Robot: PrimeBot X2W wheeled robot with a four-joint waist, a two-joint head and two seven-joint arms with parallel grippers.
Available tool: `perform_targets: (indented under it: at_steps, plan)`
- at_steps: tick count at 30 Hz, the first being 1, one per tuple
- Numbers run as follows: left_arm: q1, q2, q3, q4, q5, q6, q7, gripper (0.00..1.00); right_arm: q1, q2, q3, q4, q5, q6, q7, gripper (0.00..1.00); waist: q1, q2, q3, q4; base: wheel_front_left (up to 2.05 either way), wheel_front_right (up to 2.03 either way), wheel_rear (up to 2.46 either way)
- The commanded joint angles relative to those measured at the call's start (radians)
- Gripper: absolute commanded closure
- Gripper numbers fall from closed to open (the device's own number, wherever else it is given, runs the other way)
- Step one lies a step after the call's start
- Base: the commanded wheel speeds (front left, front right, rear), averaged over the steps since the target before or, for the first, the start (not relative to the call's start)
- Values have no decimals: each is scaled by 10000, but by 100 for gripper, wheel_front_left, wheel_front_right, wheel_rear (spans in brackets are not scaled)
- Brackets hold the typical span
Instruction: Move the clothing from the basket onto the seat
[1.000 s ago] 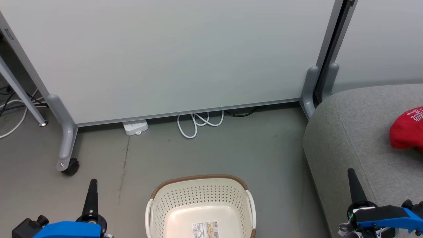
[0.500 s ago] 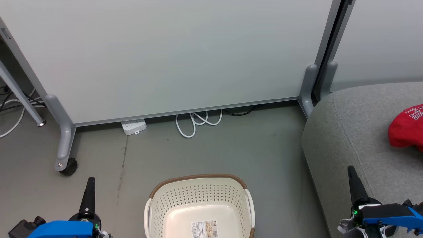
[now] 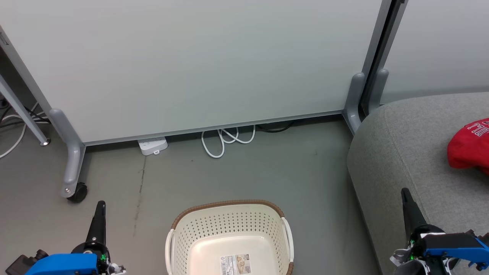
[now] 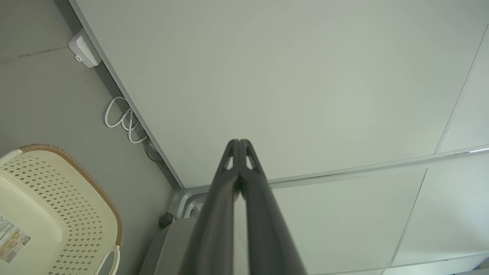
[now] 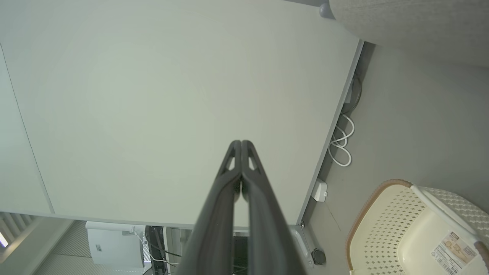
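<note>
Red soft fabric: the clothing (image 3: 469, 145) lies bunched on the grey seat (image 3: 401, 152) at the right edge; the basket (image 3: 227, 203), bottom centre, looks bare. I judge the fabric light, limp, best pinched at a raised fold. My left hand (image 3: 100, 206) and right hand (image 3: 405, 194): closed, empty.

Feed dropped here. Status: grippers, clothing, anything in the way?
Left gripper shut, holding nothing. Right gripper shut, holding nothing. Basket bare inside; red clothing lies on seat. Nothing between basket and seat.
</note>
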Motion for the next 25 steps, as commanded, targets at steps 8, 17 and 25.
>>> perform_targets:
  at_steps: [8,17,25]
  plan:
    - [-172,54,135,-104,-688,-95,180,100,-255,28,-57,-94,781,-12,208,100,0,0,27,-36,0,0,0]
    - [-190,57,237,-129,-1306,-126,354,100,-276,37,-87,-104,1444,-13,369,100,0,0,57,-76,0,0,0]
    - [-209,58,297,-155,-1820,-166,481,100,-316,44,-113,-120,2008,-14,514,100,0,0,84,-111,0,0,0]
